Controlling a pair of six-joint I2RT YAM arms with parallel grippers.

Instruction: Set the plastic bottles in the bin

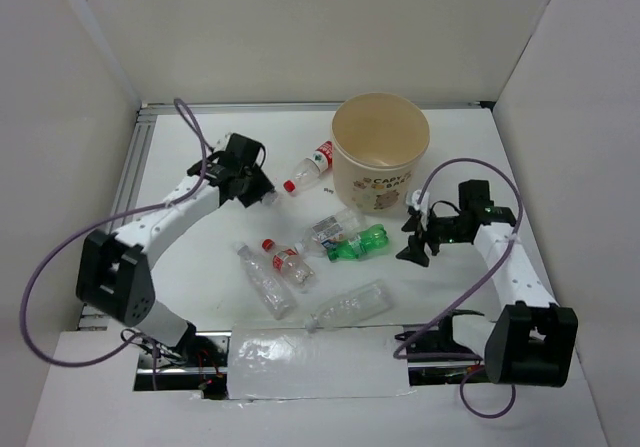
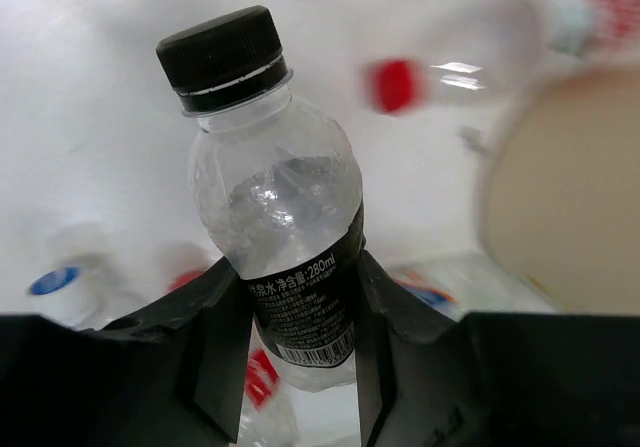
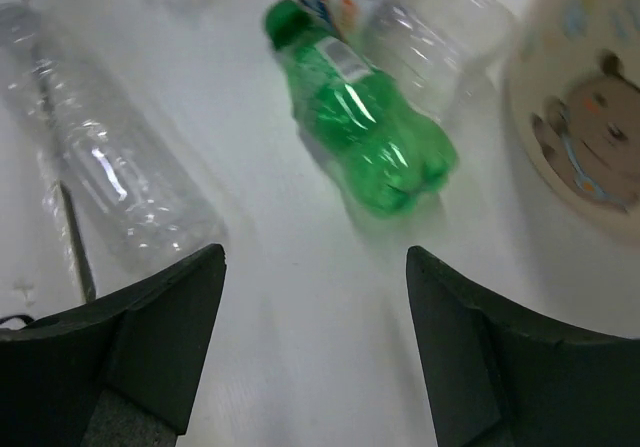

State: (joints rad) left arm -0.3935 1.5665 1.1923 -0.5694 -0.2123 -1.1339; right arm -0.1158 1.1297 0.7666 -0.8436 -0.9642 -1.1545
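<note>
Where closed on the black-capped bottle (image 2: 285, 207), left hand (image 2: 300, 312) narrow, with one dark finger (image 2: 225, 337) pressed to each side of the printed lower label. Cap and clear shoulder projecting beyond the fingertips, away from the wrist. From above, hand and bottle over the counter (image 1: 200, 267), left of the bin (image 1: 365, 182) and apart from its wall. Left arm stretched forward and inward from its base at the near left corner.

Right hand (image 3: 315, 262) wide, with nothing between its fingers, poised over bare counter just short of the green bottle (image 3: 365, 132). Green bottle on its side, near the foot of the bin, cap pointing away from it. Long clear bottle (image 3: 100, 157) on its side to the left of this hand in the wrist view. Right arm bent at the elbow, forearm reaching leftward from the near right base, in front of the bin.

Bin upright at the far middle of the counter, mouth open upward. Red-capped bottle (image 1: 310, 167) lying just beside its left wall. Second red-capped bottle (image 1: 285, 259) and crumpled clear bottle (image 1: 262, 279) side by side near the counter's middle. Labelled bottle (image 1: 330, 229) beside the green one; contact not discernible.
</note>
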